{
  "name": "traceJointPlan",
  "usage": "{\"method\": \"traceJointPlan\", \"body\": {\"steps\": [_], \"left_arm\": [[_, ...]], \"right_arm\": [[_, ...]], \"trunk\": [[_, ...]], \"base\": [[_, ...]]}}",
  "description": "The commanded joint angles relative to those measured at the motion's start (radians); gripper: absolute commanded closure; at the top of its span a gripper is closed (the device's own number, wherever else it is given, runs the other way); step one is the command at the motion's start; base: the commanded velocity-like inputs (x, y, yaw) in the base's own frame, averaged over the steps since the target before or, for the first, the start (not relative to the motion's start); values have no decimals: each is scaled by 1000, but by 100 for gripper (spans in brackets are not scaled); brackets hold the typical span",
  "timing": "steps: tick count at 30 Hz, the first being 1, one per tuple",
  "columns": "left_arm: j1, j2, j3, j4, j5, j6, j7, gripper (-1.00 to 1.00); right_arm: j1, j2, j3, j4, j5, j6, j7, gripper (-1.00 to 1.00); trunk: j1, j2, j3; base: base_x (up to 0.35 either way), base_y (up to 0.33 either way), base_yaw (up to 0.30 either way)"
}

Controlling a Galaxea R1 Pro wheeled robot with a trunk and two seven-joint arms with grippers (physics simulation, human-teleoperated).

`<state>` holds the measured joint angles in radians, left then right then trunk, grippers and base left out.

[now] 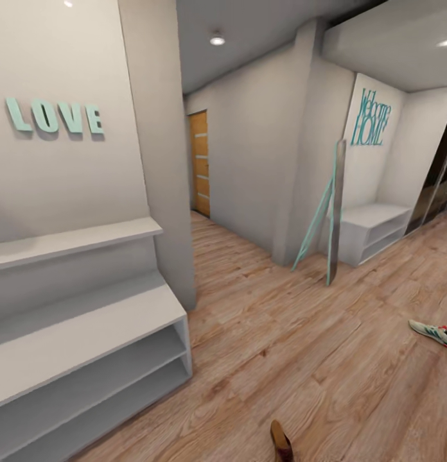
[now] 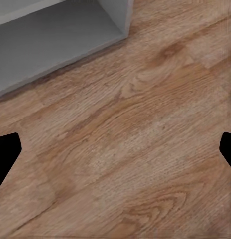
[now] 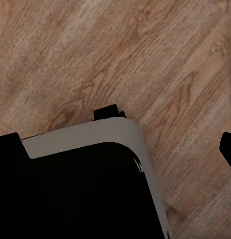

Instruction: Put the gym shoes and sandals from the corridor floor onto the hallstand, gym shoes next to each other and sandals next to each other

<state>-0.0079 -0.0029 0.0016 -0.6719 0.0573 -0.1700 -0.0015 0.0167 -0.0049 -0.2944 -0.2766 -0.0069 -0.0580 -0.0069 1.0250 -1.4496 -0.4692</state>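
Looking down the corridor: shoe rack (image 1: 88, 333) at left, wide bench top with two open shelf slots, stepped wall shelf above, all bare. One gym shoe (image 1: 435, 333) lies on the floor (image 1: 281, 333) far right, half cut by the frame edge. One sandal (image 1: 281, 441) sits at the bottom edge near centre, only its tip visible. Other two shoes not spotted from here

Left gripper (image 2: 115, 149): fingertips spread wide at both sides of the wrist view, nothing between them, bare planks underneath and the rack's bottom corner (image 2: 120, 25) close by. Right gripper (image 3: 120, 144): fingertips also far apart, holding nothing; it's hanging over the robot's own base (image 3: 90, 169) and planks

Risks, my read:
- sandal is close in at the frame's bottom edge, so driving or turning blind could run it over or shove it
- gym shoe is at the edge of the view, easy to misjudge the reach; needs a turn first
- rack's outer corner and the wall edge beside it stick into the walkway, a left-arm swing could clip them
- leaning mirror (image 1: 333, 212) by the far wall looks tippable, stay off it

Room: wide open planks between rack and shoe, plenty of turning space. Small white bench (image 1: 371, 231) at the far right is not the target
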Motion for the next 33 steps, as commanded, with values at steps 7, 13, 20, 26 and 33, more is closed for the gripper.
{"method": "traceJointPlan", "body": {"steps": [7,13,20,26,33], "left_arm": [[-1,0,0,32,6,-37,0,-100],[-1,0,0,34,5,-40,0,-100],[0,0,0,34,4,-40,0,-100],[-1,0,0,34,3,-40,0,-100],[-1,0,0,34,2,-40,0,-100]], "right_arm": [[0,2,-6,-1,-1,-2,-1,-100],[0,2,-6,-1,-1,-2,-1,-100],[0,3,-6,0,-1,-2,-1,-100],[0,3,-6,0,-1,-2,-1,-100],[0,3,-6,1,-1,-2,-1,-100]], "trunk": [[0,0,-1],[0,0,-1],[0,0,-1],[0,0,-1],[0,0,-1]], "base": [[0,0,-272],[2,0,-272],[104,0,-272],[206,-10,-272],[238,-165,-272]]}}
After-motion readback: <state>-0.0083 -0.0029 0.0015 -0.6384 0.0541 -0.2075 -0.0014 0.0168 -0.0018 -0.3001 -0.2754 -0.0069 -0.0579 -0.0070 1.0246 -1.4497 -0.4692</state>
